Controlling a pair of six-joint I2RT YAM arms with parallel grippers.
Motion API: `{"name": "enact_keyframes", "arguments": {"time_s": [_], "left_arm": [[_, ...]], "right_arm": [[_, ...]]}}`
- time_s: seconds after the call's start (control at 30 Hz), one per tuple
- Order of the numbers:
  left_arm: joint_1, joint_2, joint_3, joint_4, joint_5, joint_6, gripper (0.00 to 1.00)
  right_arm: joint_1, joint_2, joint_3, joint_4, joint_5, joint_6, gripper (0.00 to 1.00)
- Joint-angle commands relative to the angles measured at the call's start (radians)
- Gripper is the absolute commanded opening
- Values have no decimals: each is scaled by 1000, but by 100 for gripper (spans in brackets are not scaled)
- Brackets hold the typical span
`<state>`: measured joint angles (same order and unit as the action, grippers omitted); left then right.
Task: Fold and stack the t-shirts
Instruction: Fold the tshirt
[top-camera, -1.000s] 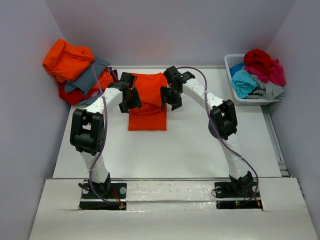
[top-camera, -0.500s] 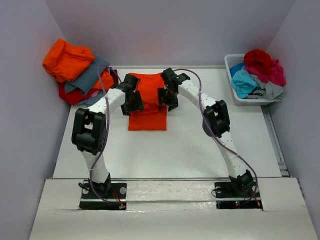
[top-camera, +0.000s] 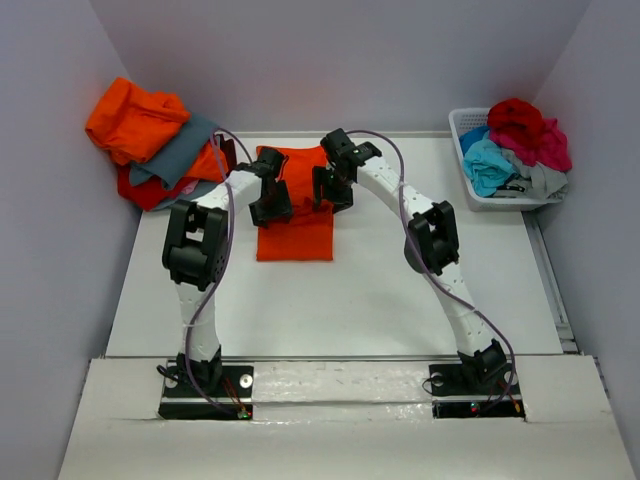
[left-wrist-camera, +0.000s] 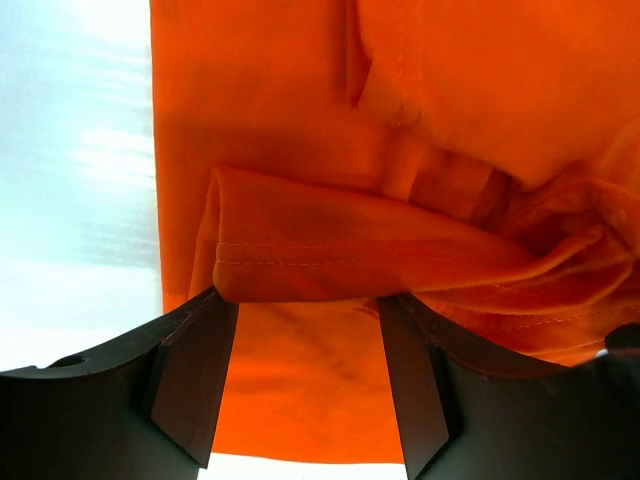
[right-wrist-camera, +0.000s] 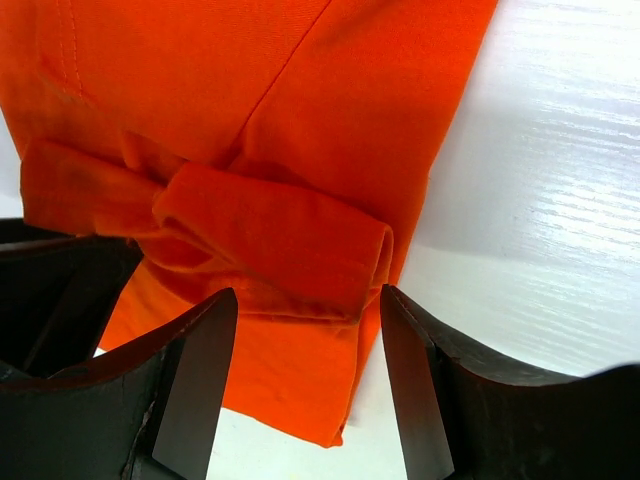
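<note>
Filling lilac-walled booth (top-camera: 350, 60): white table (top-camera: 400, 290), orange t-shirt (top-camera: 296, 238)

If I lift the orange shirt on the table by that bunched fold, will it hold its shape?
Probably not: the orange shirt looks soft, its bunched fold sagging in loose wrinkles, so it should droop. It seems light, lying thin and flat. The smooth table may let it slide when pushed.
</note>
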<state>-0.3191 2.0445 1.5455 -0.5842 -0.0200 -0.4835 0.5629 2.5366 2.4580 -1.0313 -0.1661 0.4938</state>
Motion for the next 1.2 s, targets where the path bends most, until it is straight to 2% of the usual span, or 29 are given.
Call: {"name": "enact_keyframes", "arguments": {"time_s": [0.0, 0.37, 0.7, 0.83, 0.93, 1.1, 1.17], "left_arm": [[-5, 9, 67, 46, -27, 14, 69], [-5, 66, 172, 113, -101, 5, 69], [6, 101, 275, 89, -268, -15, 69], [6, 92, 320, 55, -279, -14, 69], [6, 37, 286, 70, -271, -1, 69], [6, 6, 269, -28, -232, 10, 69], [6, -12, 239, -35, -221, 10, 69]], "right_arm": [[-6, -52, 4, 48, 4, -3, 65], [-15, -79, -13, 37, 26, -18, 65], [-15, -154, -126, 33, 20, -12, 65], [-15, -191, -148, 33, 28, -9, 64], [-15, -217, -151, 40, 25, -12, 65], [-15, -145, -47, -30, -7, -32, 65], [-15, -133, -54, -23, -19, -29, 65]]}}
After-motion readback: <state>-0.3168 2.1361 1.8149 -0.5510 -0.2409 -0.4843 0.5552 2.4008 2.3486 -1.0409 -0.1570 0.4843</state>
